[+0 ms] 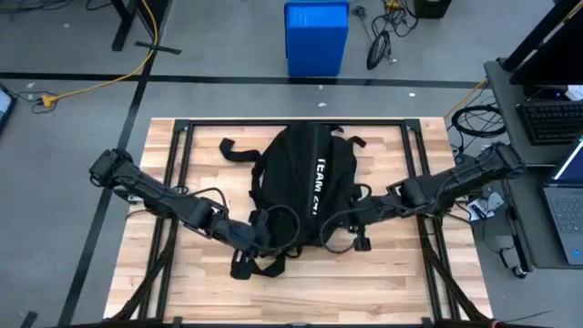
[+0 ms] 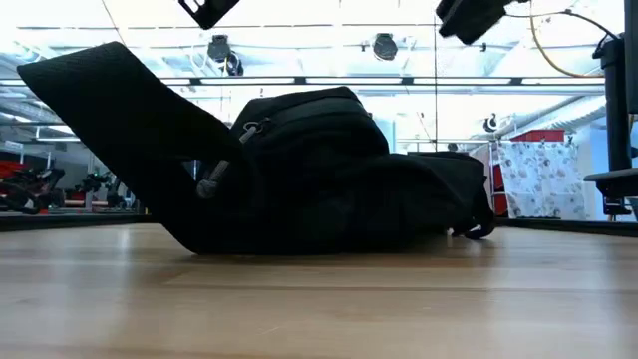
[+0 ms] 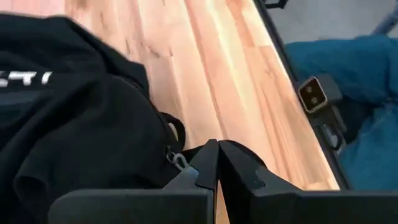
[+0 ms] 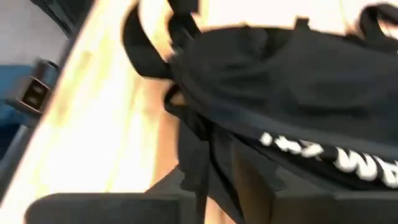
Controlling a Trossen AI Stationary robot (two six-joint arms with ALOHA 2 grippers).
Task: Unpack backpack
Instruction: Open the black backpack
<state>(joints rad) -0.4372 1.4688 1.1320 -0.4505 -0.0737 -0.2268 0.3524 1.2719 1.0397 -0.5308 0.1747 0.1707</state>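
Observation:
The black backpack (image 1: pixel 305 182) lies flat in the middle of the wooden table, its white lettering (image 1: pixel 319 178) facing up, its straps (image 1: pixel 239 150) spread at the far end and others (image 1: pixel 255 264) at the near end. In the low view a black panel (image 2: pixel 110 120) of it slants up on the left, with a metal zipper pull (image 2: pixel 209 184) beside it. My left gripper (image 1: pixel 258 235) is shut at the backpack's near left corner (image 3: pixel 124 143). My right gripper (image 1: pixel 351 221) is at its near right corner, partly open over black fabric (image 4: pixel 205 149). My left gripper has its shut fingertips (image 3: pixel 208 155) level against the backpack's edge, right beside a metal zipper pull (image 3: pixel 177 160). Whether they pinch anything, I cannot tell. My right gripper has its fingers apart at the backpack's fabric (image 4: pixel 198 163), coming level from the table's right. The backpack lies on the table.
Black frame rails (image 1: pixel 182 146) run along the table's left and right sides. A blue bin (image 1: pixel 316 36) stands on the floor past the far edge. A desk with a laptop (image 1: pixel 565 196) stands to the right. Bare wood (image 1: pixel 310 292) stretches along the near edge.

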